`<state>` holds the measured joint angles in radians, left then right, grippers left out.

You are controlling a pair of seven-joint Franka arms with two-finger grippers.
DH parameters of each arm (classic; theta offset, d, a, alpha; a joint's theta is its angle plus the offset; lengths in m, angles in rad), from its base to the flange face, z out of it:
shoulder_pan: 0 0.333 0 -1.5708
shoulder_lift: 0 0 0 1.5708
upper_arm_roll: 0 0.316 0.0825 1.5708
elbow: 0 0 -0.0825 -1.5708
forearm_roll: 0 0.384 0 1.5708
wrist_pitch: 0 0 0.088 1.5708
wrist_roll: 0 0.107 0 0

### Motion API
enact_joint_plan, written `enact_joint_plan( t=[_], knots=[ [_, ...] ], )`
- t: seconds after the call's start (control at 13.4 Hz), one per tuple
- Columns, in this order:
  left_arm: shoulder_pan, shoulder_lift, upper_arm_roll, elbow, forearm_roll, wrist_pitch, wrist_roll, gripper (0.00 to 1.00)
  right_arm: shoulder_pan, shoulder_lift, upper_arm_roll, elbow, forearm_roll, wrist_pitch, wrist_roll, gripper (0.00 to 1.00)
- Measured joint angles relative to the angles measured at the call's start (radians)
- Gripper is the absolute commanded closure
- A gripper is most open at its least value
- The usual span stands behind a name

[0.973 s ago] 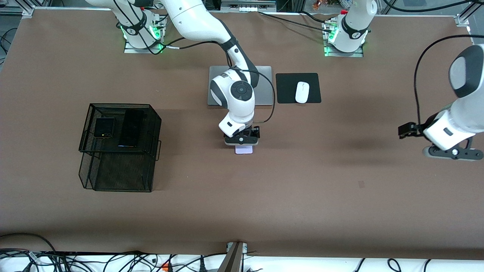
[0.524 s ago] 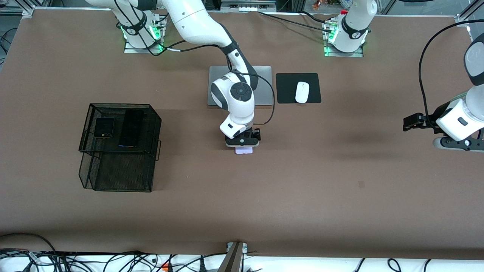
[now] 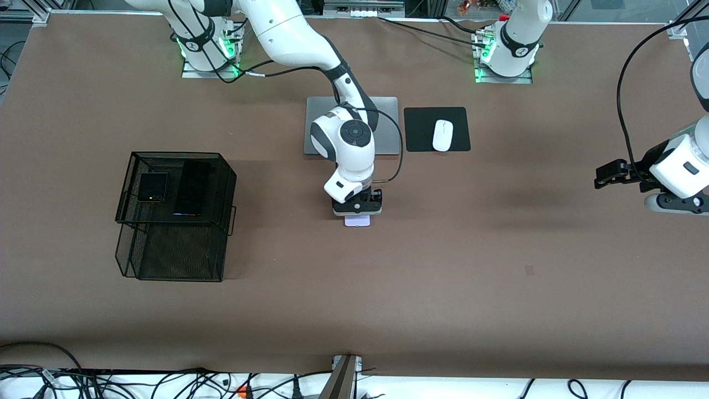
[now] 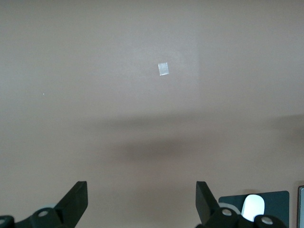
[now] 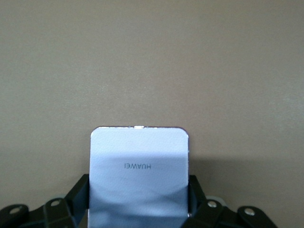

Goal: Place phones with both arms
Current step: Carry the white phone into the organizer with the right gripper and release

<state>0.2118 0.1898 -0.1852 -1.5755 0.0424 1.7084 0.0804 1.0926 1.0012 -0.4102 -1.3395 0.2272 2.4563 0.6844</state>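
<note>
Brown worktop (image 3: 443, 288), cables along the edge nearest the front camera. Grey laptop (image 3: 388, 127) and white mouse (image 3: 442, 135) on a black pad (image 3: 421, 130) sit near the arm bases. Black mesh rack (image 3: 175, 216) toward the right arm's end carries the small black phone (image 3: 152, 187) and the long black phone (image 3: 192, 188) on top. Right hand (image 3: 357, 213) is down mid-worktop, fingers (image 5: 78, 192) flanking the lilac-white phone (image 5: 138, 175) lying flat there; closed on it. Left hand (image 4: 141, 199) is up over bare worktop at the left arm's end, fingers spread, holding nothing.
</note>
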Motion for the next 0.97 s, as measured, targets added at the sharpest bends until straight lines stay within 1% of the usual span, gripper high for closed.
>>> enact_joint_plan(
  t=[0.15, 0.22, 0.3, 0.45, 0.6, 0.67, 0.75, 0.82, 0.97],
  knots=[
    [0.000, -0.012, 0.000, -0.005, 0.000, -0.001, 0.000, 0.00, -0.001, -0.004, -0.021, 0.011, 0.000, -0.017, 0.000, 1.00],
    [0.000, -0.015, 0.000, -0.007, 0.000, -0.001, 0.000, 0.00, -0.001, -0.015, -0.051, 0.023, 0.000, -0.063, 0.000, 1.00],
    [0.000, -0.017, 0.000, -0.008, 0.000, -0.001, 0.000, 0.00, -0.002, -0.042, -0.095, 0.034, 0.000, -0.141, 0.000, 0.99],
    [0.000, -0.017, 0.000, -0.011, 0.000, -0.001, 0.000, 0.00, -0.009, -0.135, -0.202, 0.046, 0.000, -0.322, -0.040, 0.99],
    [0.000, -0.017, 0.001, -0.011, 0.000, -0.001, 0.000, 0.00, -0.030, -0.242, -0.312, 0.042, 0.001, -0.491, -0.166, 0.99],
    [0.000, -0.017, 0.001, -0.012, 0.000, -0.001, 0.000, 0.00, -0.056, -0.290, -0.354, 0.036, 0.001, -0.560, -0.256, 0.99],
    [0.001, -0.018, 0.001, -0.012, 0.000, -0.001, 0.000, 0.00, -0.097, -0.328, -0.375, 0.027, 0.002, -0.608, -0.348, 0.99],
    [0.001, -0.018, 0.001, -0.013, 0.000, -0.002, 0.000, 0.00, -0.149, -0.355, -0.381, 0.016, 0.005, -0.631, -0.437, 0.99],
    [0.001, -0.017, 0.001, -0.014, -0.001, -0.009, 0.000, 0.00, -0.255, -0.368, -0.381, -0.018, 0.037, -0.632, -0.595, 0.99]
  ],
)
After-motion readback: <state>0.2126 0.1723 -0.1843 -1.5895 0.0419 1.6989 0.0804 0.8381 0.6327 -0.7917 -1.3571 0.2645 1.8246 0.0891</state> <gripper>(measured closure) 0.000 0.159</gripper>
